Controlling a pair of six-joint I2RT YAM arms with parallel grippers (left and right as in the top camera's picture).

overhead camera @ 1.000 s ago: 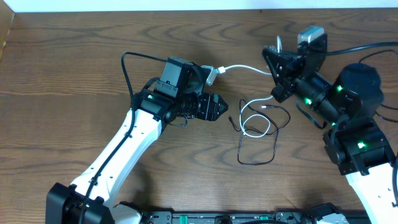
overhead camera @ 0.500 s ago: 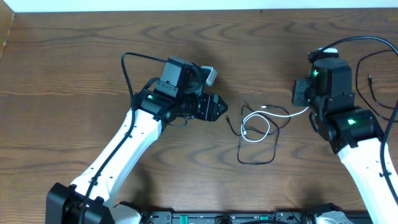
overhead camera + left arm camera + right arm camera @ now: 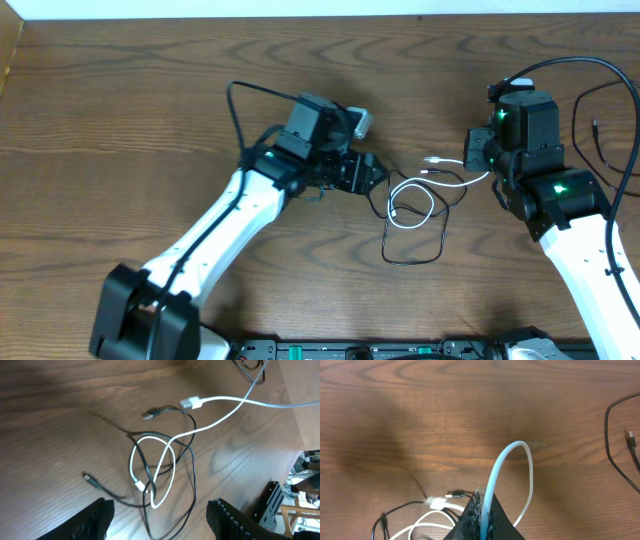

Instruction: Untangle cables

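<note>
The white cable [image 3: 412,212] and black cable [image 3: 418,258] lie looped through each other on the table between the arms. My left gripper [image 3: 371,173] is open and empty just left of the tangle. In the left wrist view its fingers [image 3: 161,521] straddle the near edge of the white loop [image 3: 172,462] and the black loop [image 3: 193,485]. My right gripper [image 3: 478,166] is shut on the white cable to the right of the tangle. In the right wrist view the white cable [image 3: 531,467] arcs up out of the closed jaws [image 3: 486,516]; a black plug [image 3: 455,495] lies beside a white plug.
The wooden table [image 3: 120,120] runs under everything. A second black cable with a plug on its end curls at the far right and also shows in the right wrist view [image 3: 614,445]. The table's right edge and a stand [image 3: 272,505] show in the left wrist view.
My left arm has moved right, up to the tangle, its gripper still open. My right arm swung round and drew the white cable's end rightward; its plug now lies by the tangle.
</note>
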